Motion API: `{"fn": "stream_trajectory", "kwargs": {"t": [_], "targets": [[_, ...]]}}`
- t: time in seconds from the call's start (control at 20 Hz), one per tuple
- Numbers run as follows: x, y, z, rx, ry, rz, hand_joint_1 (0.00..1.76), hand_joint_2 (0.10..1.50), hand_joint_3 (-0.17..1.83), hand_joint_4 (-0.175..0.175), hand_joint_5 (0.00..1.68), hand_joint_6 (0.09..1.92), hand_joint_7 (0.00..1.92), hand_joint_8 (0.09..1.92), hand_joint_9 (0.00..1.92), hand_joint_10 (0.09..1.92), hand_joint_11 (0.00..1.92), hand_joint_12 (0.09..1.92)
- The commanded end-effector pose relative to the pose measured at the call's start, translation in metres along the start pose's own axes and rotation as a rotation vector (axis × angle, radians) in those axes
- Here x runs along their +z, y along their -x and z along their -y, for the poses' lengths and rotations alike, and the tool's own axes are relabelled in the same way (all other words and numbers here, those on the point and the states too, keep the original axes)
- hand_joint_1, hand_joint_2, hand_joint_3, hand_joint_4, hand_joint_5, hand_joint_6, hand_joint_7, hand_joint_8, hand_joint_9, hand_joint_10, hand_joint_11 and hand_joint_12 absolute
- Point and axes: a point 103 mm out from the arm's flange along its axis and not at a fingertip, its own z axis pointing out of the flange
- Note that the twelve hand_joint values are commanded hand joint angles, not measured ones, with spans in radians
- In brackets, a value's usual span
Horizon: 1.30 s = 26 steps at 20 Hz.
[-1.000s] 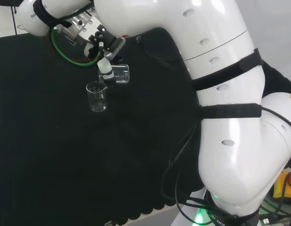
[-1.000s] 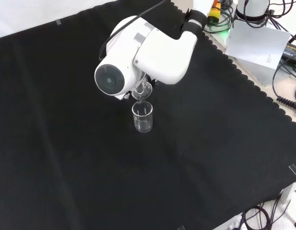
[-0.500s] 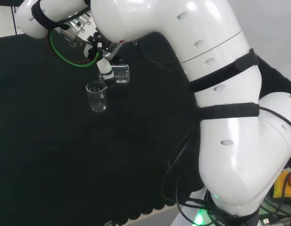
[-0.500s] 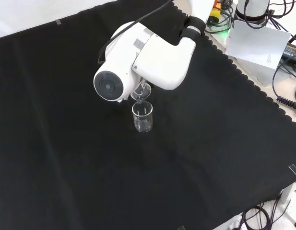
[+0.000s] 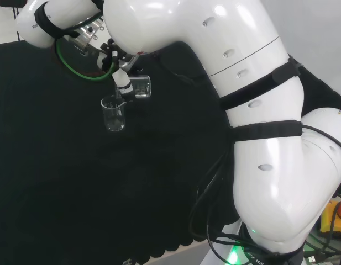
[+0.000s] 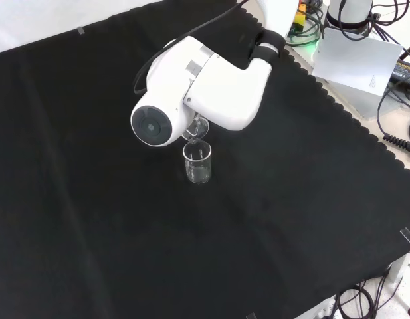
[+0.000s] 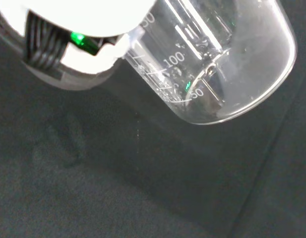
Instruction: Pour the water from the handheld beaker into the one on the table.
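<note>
A white robot arm (image 5: 225, 72) reaches across a surface draped in black cloth (image 6: 291, 219), its black and white hand (image 5: 121, 83) clamped on a small clear glass beaker (image 5: 139, 86) that lies tipped onto its side. In the head view a white finger (image 5: 122, 79) with black bands curls across the mouth end of the tilted beaker, whose flat base points away from the hand toward the arm's big links.

Just below the hand and touching nothing but the cloth, a second clear glass beaker (image 5: 113, 114) stands upright on the surface. The lip of the held beaker hangs directly over this standing one's open rim, the two very close together. Whether water is passing between them cannot be told in this view.

From the front view, the arm's large white link with its round grey cap (image 6: 151, 124) stands before the hand, and the tilted beaker (image 6: 197, 128) peeks out under it, immediately above the upright beaker (image 6: 198, 161), which appears to hold a little clear liquid near its bottom.

The wrist view looks along the held beaker (image 7: 212, 64), showing its printed scale marks, its rounded base edge, and a small amount of clear liquid gathered against its lower wall, with the black cloth (image 7: 118, 188) beyond. A green cable (image 5: 76, 63) loops behind the hand in the head view.
</note>
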Motion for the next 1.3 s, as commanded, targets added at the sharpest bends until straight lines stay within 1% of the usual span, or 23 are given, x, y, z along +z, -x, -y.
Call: {"fn": "stream_trajectory", "kwargs": {"t": [0.05,0.35,0.55,0.75,1.3], "targets": [[-0.0011,-0.0032,0.0025,0.025,-0.003,0.014,1.13,0.71,0.61,0.117,1.21,0.76,1.6,0.15,1.55,0.09,1.16,0.87],[0.0029,0.0034,-0.0006,0.018,-0.013,0.005,1.13,0.71,0.61,0.115,1.21,0.76,1.6,0.15,1.56,0.09,1.16,0.86],[0.0035,0.0035,-0.0009,0.016,-0.021,0.009,1.13,0.71,0.61,0.114,1.21,0.76,1.6,0.15,1.56,0.09,1.16,0.86],[-0.0004,-0.0026,0.0025,0.03,-0.023,0.022,1.13,0.71,0.61,0.112,1.21,0.77,1.6,0.15,1.56,0.09,1.16,0.86],[-0.0021,-0.0044,0.0037,0.028,-0.026,0.024,1.13,0.71,0.62,0.11,1.21,0.77,1.6,0.16,1.56,0.09,1.16,0.86]]}}
